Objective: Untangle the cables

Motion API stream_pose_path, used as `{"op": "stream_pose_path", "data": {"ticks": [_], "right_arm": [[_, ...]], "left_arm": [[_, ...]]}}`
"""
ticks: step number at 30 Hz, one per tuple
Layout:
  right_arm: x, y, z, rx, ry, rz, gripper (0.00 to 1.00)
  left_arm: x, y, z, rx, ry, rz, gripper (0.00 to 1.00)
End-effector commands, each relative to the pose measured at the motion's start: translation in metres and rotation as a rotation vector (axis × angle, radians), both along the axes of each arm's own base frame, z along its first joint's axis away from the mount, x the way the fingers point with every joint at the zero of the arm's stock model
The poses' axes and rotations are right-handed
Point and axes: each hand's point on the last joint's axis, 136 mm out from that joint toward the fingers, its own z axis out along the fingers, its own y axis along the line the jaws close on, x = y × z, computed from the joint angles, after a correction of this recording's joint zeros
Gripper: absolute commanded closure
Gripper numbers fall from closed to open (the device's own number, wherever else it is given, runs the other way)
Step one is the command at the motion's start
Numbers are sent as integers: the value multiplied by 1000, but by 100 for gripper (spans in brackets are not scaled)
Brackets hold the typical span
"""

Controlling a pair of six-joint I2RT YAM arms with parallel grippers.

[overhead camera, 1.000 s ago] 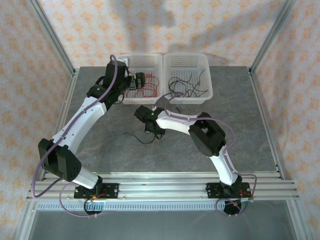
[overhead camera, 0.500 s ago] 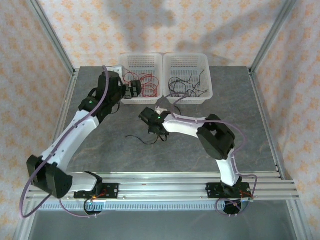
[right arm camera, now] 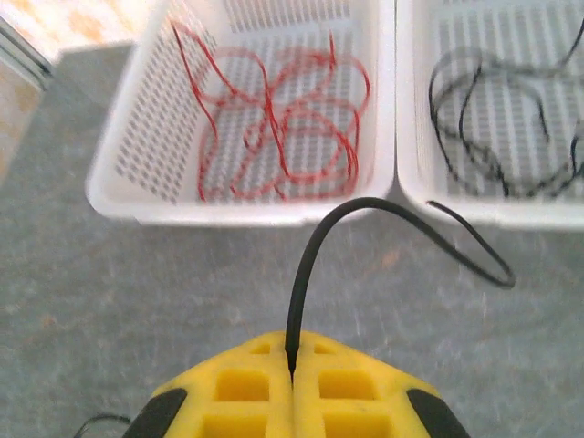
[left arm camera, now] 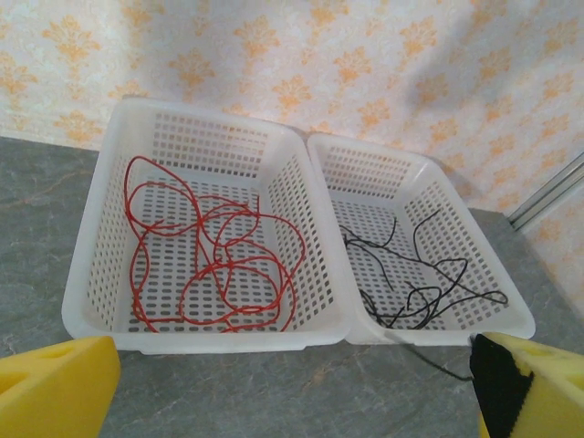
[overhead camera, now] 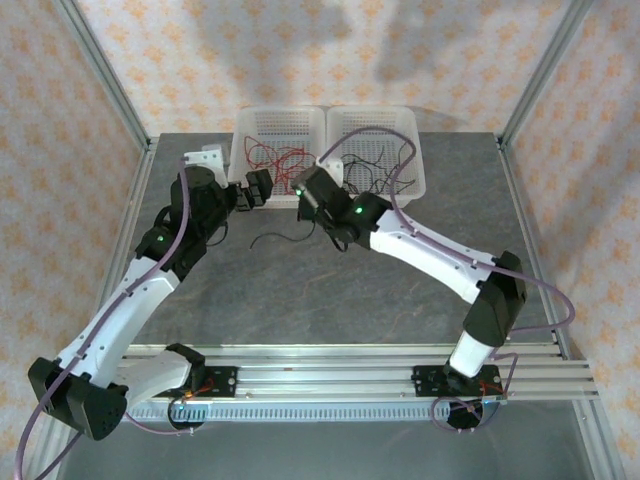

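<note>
Several red cables (left arm camera: 212, 265) lie looped in the left white basket (left arm camera: 201, 342), and black cables (left arm camera: 415, 278) lie in the right basket (left arm camera: 456, 336). My left gripper (left arm camera: 292, 401) is open, its yellow fingers (left arm camera: 55, 388) wide apart over bare table just in front of the baskets. My right gripper (right arm camera: 292, 370) is shut on one black cable (right arm camera: 365, 203), which arcs forward and droops to the right before the baskets. From above, the left gripper (overhead camera: 257, 190) and right gripper (overhead camera: 303, 187) hover close together at the left basket's front, and the held cable's tail (overhead camera: 283, 238) trails on the table.
Grey stone-patterned table (overhead camera: 330, 290) spreads between the baskets and the arm bases. The metal frame posts (overhead camera: 110, 90) and patterned walls close in the sides and back. The right arm (overhead camera: 430, 255) stretches diagonally across the table's middle.
The left gripper has shifted slightly down-left, staying open. The right arm has swung up toward the baskets, lifting the black cable off the table.
</note>
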Motion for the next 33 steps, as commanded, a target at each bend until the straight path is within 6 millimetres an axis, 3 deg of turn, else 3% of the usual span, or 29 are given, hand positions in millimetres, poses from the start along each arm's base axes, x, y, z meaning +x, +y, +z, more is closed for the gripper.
{"op": "stream_pose_path", "data": {"ticks": [1,5,10,19,22,26,33], "right_arm": [[13,-22,55,-161,-163,36,100],[30,-34,101,-345,-344,74,100],[59,-49,136,-441,-457,70,100],[117,-70,151,-618,-615,96,100],[145,-82,146,-661,-620,66,100],[185,-95,124,-677,-577,33,100],[246,-115,48,-617,-432,-28,100]], "left_arm": [[-9,3,12,-34,-44,5,1],[-20,6,18,-38,-62,3,1],[-32,10,24,-59,-79,0,1],[-44,8,11,-67,-41,-29,1],[-48,9,7,-78,-36,-25,1],[-53,13,6,-88,-37,-13,1],[-58,15,7,-83,-35,-14,1]]}}
